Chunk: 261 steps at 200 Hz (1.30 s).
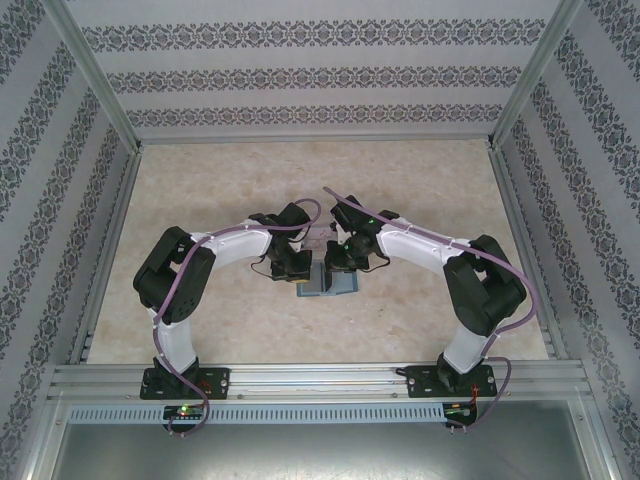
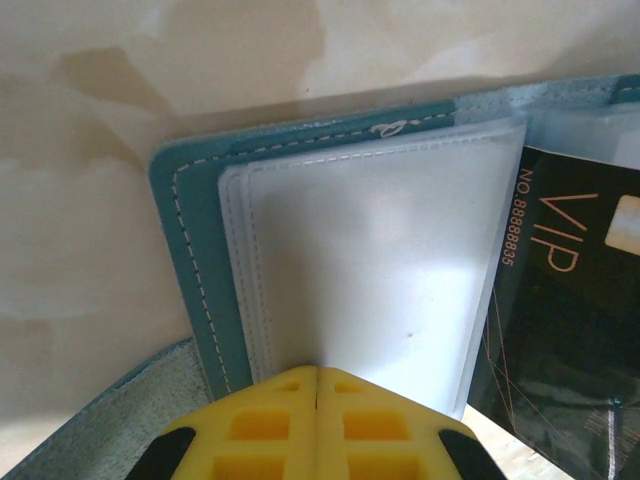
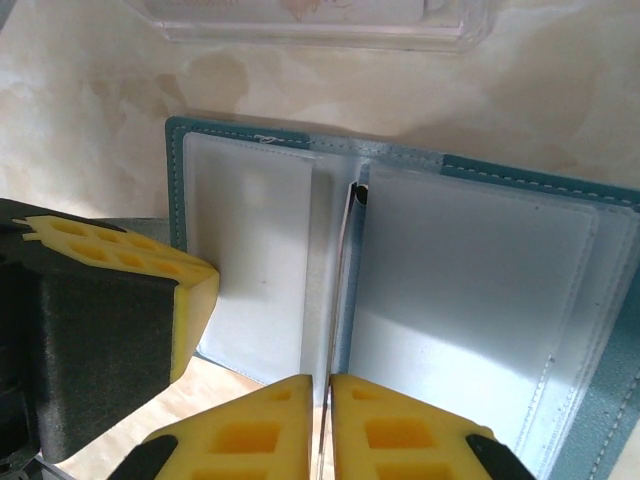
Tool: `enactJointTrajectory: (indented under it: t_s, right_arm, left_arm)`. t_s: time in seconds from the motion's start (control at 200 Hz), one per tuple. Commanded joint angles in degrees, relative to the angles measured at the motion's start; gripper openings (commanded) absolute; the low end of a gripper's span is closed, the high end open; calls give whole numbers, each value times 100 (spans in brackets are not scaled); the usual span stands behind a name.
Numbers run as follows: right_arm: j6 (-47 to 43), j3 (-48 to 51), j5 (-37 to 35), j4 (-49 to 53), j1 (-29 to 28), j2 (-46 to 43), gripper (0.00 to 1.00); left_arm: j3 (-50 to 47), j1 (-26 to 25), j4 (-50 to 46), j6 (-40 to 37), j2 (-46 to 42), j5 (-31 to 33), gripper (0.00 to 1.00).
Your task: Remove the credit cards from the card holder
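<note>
The desk (image 1: 200,200) carries everything near its middle, a little toward the near edge. The clear tray (image 3: 320,25) lies just beyond the holder (image 1: 327,285), on the far-edge side. The holder lies open flat with its clear sleeves up.

The left end effector (image 2: 317,372) is clenched, its fingers together at the edge of the left-hand sleeve. I cannot tell whether it nips that edge or only presses it down. The right end effector (image 3: 321,385) is nearly clenched on a thin leaf standing on edge at the holder's fold. Whether it has the sleeve alone or a card with it I cannot tell. One dark card (image 2: 570,330), marked VIP, shows partly under clear plastic, so it appears not yet free. The pale cards cannot be made out in the frosted sleeves.

The step in hand looks like drawing a card from its sleeve.
- The left side should pin the holder firmly to the desk, or the whole holder will lift with the pull.
- The right fingers need the card's bare edge, not the plastic around it. If they grip both, the card will not slide.
- Pull straight along the sleeve toward its open mouth. A sideways pull would likely jam a corner.
- Go slowly, since the card is thin and slick and could slip free.
</note>
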<state>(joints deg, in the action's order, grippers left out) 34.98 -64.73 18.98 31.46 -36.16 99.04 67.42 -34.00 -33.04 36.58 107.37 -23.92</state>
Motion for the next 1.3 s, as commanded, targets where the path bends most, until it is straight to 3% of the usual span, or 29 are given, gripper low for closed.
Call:
enactJointTrajectory:
  t_s: [0.0,0.24,0.809,0.929,1.299]
  right_arm:
    - [47,4,88,-17,-49,77,11]
    - [-105,-139,-266,298,-47,-30,0]
    - [-288,-108,-154,303,173,-571,0]
    - [-723,-228,-173,367,191,-623,0]
    - [-3382,-829,304,769,372,-209,0]
  left_arm:
    - [-228,37,-290,-67,206,222,0]
    - [-280,42,-239,-35,8,257,0]
    - [-167,51,-291,-2,-348,361,0]
    - [-221,91,-299,15,-460,440,0]
    - [-581,286,-94,128,-722,368,0]
